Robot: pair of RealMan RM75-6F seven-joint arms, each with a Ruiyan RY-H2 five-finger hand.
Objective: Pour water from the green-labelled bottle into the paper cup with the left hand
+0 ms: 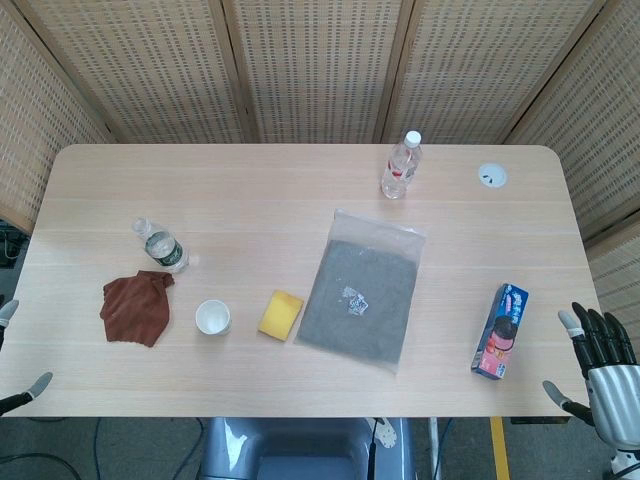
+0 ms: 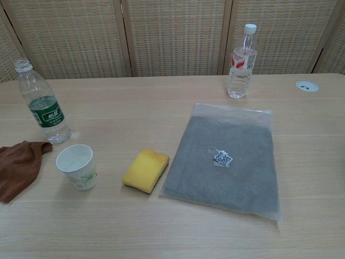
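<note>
Right hand (image 1: 605, 375) sits at the lower right corner of the head view, off the table edge, fingers spread, holding nothing. Left hand (image 1: 20, 385) only shows as fingertips at the lower left edge of the same view, but it's set open. Table (image 1: 250, 210) fills most of both views. Grey bag (image 1: 362, 290) lies flat right of centre. Brown cloth (image 1: 137, 306) is crumpled at the left, lower than the green-labelled bottle (image 2: 42, 102), which stands upright, cap off, well apart from both hands. Biscuit box (image 1: 500, 330) lies near the right edge. Red-labelled bottle (image 2: 241, 62), capped, stands at the upper centre-right. Yellow sponge (image 2: 145, 170) sits between bag and paper cup (image 2: 78, 167); cup is upright just below-right of the green-labelled bottle, not touching it.
</note>
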